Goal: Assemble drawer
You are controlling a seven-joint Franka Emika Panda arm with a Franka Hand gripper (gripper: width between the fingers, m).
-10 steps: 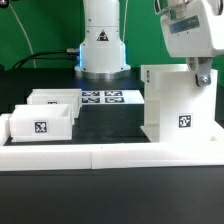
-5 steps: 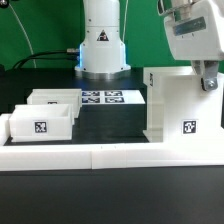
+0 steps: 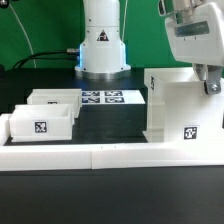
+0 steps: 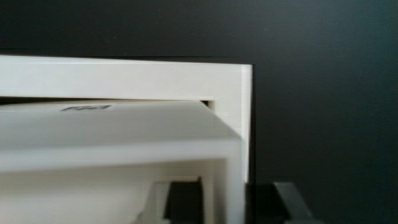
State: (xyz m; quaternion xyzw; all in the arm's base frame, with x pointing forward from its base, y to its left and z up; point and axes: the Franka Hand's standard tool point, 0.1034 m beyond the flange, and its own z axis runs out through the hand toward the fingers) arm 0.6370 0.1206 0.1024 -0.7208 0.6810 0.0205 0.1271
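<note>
The large white drawer shell (image 3: 172, 105) stands on the table at the exterior view's right, with a square tag low on its front. My gripper (image 3: 208, 86) comes down from above and is opening at the shell's upper right wall. In the wrist view the shell (image 4: 125, 120) fills the lower left of the picture, and my gripper (image 4: 228, 206) has one dark finger on each side of its thin wall. Two small white trays sit at the exterior view's left: a front one (image 3: 40, 125) with a tag and one behind it (image 3: 55, 99).
The marker board (image 3: 101, 98) lies flat between the trays and the shell. A low white border wall (image 3: 110, 155) runs along the front. The arm's white base (image 3: 103, 40) stands behind, with a green backdrop.
The shell and my gripper have shifted together toward the exterior view's right and a little lower. The trays have not moved.
</note>
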